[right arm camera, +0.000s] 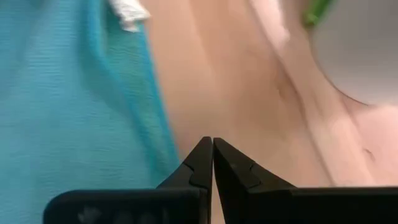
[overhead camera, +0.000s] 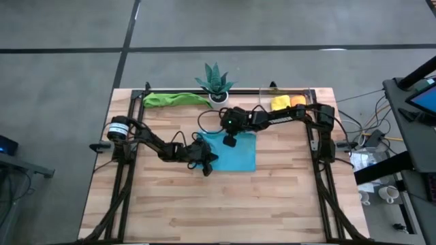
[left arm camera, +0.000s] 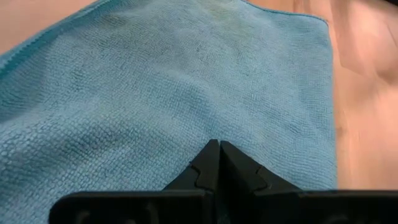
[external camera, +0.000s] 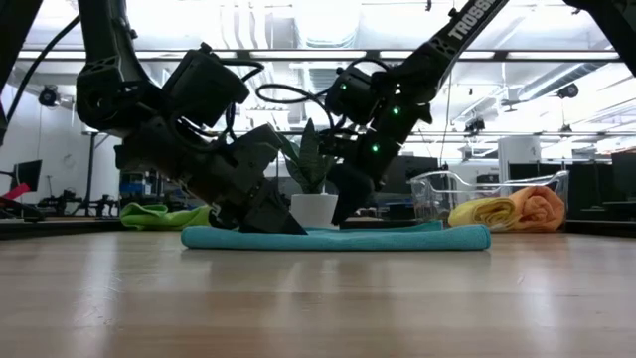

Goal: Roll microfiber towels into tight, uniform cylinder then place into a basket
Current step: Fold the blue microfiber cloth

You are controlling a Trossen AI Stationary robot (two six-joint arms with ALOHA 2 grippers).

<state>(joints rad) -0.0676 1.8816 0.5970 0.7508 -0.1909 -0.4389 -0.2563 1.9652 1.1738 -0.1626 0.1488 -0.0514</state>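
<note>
A light blue microfiber towel (overhead camera: 238, 155) lies spread flat on the wooden table. My left gripper (overhead camera: 208, 165) is shut and low at the towel's near left corner. My right gripper (overhead camera: 230, 141) is also shut. It hangs at the towel's far edge with its tips (right arm camera: 212, 140) over bare wood just beside the cloth; I cannot tell whether they touch the table. The clear basket (overhead camera: 269, 92) stands at the far right and holds a yellow roll (overhead camera: 280, 103) and an orange roll (overhead camera: 298, 101). A green towel (overhead camera: 174, 99) lies crumpled at the far left. My left gripper has its shut fingertips (left arm camera: 219, 144) down on the top face of the light blue towel (left arm camera: 186, 81), near its near left corner. It slants down from the table's left. The towel lies flat on the table under it.
A spiky green plant (overhead camera: 216, 82) in a white pot (external camera: 314, 209) stands at the far edge, just behind my right gripper. Bare wood stretches across the whole near half of the table. Dark frame rails run along both sides of the table.
</note>
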